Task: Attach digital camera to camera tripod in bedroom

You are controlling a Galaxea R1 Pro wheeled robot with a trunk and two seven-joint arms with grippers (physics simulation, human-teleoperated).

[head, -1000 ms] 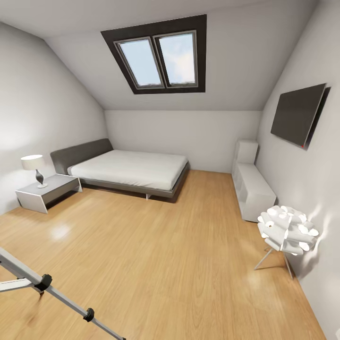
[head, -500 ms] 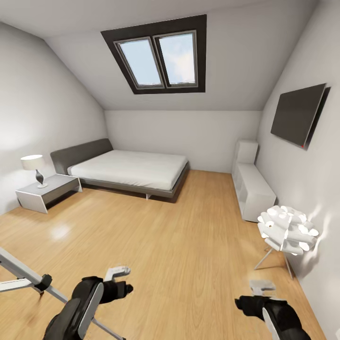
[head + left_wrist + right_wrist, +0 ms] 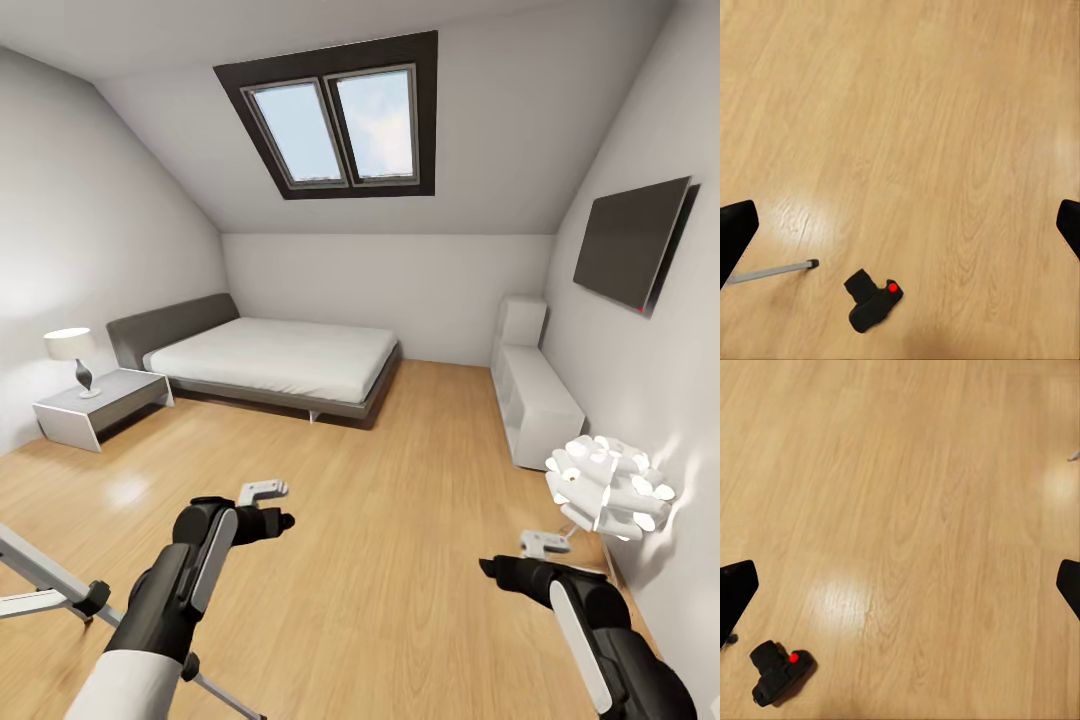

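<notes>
I see the digital camera (image 3: pixel 874 303) lying on the wood floor (image 3: pixel 915 135) near a foot of the camera tripod (image 3: pixel 60 585). Both tools, left (image 3: pixel 262 507) and right (image 3: pixel 528 555), are spread and empty. I judge it small, rigid, fairly light; I'd grip its boxy sides.

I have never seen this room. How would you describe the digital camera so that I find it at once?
Look down at the light wood plank floor, not at the furniture. The digital camera lies there on the bare boards, close to the black foot of a silver leg of the camera tripod. It is small, black and boxy, with a round red button on top; the leg is thin and silver.
</notes>
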